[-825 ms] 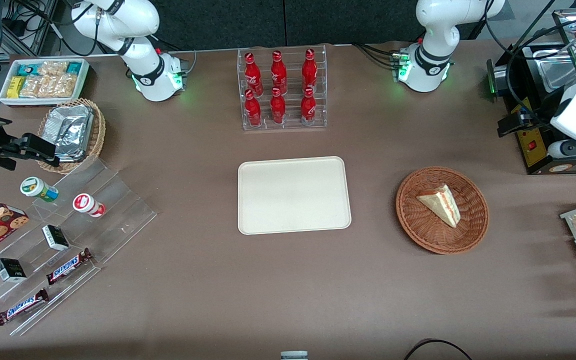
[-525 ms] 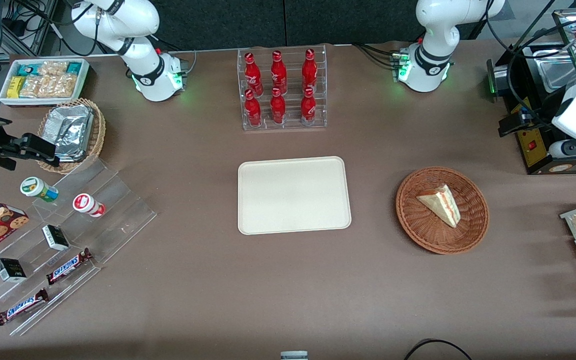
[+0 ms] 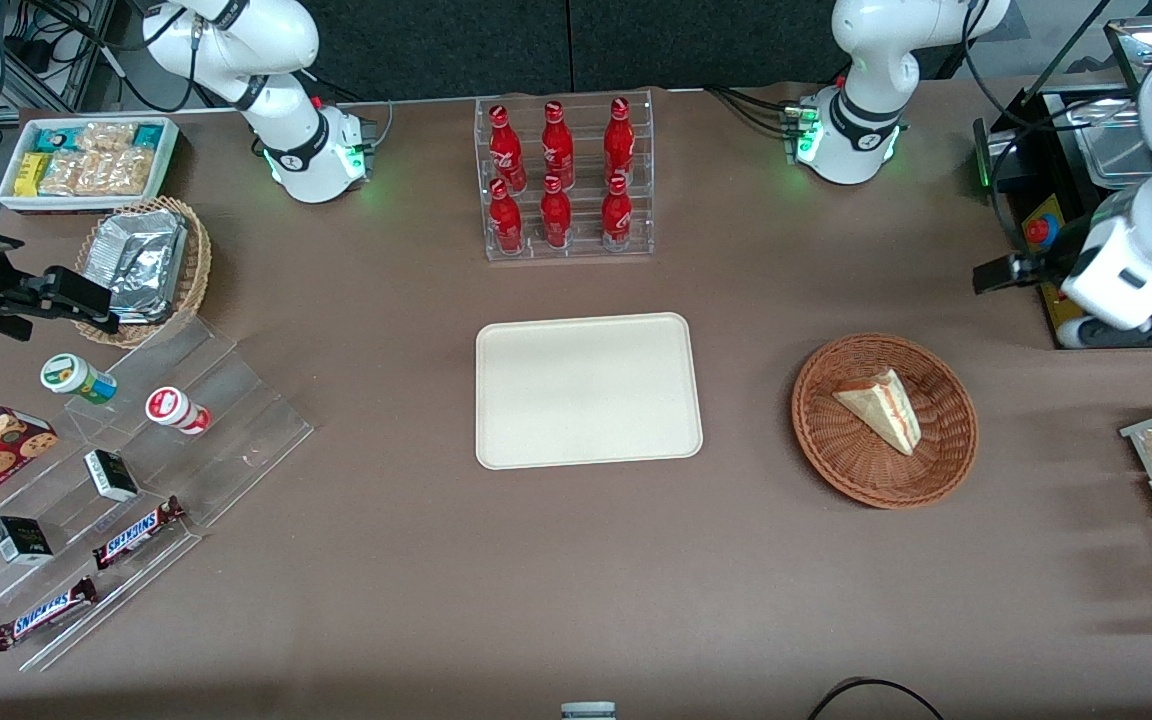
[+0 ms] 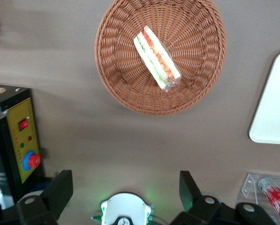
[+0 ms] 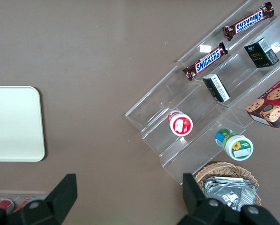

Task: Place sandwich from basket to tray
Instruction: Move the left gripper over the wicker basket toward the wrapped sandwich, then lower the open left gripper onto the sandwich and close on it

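Task barely begun: sandwich (image 4: 156,58) lies in basket (image 4: 116,75) on bench, tray (image 3: 588,390) bare. Tool (image 4: 123,194) hangs w/ fingers spread wide, holding nothing, well apart from basket. Pickup, carry, placing all left.

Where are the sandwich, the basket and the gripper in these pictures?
sandwich (image 3: 881,408): front view, on its bread face.
basket (image 3: 841,460): front view, on its woven wall.
gripper (image 4: 125,190): left wrist view, midway between its open fingers, above the table.
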Robot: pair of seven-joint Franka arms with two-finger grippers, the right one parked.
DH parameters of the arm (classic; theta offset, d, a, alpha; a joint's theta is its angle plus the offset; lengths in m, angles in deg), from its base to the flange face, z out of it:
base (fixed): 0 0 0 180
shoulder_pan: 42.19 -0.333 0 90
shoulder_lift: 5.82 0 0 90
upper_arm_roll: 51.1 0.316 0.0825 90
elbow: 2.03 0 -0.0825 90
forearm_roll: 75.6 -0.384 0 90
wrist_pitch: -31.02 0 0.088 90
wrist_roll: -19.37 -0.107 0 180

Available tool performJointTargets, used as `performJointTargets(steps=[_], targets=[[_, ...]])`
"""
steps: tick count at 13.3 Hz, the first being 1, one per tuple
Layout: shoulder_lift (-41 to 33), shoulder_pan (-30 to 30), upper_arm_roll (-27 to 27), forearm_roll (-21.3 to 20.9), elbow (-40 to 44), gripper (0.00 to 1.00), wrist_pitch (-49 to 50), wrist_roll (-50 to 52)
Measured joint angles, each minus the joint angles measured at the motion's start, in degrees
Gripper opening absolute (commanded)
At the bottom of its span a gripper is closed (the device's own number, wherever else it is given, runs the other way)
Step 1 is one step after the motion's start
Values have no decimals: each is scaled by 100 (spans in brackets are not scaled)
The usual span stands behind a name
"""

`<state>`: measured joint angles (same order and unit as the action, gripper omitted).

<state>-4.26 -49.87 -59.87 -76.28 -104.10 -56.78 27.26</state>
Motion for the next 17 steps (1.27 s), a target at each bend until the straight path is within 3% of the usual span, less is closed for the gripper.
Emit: performJointTargets(steps=[7,13,17], targets=[[559,43,-71,-4,-1139,100,-2207,1520],[1059,179,-422,-603,-1214,100,-2945,3909],[1274,280,-447,-653,-1237,100,-3140,4246]])
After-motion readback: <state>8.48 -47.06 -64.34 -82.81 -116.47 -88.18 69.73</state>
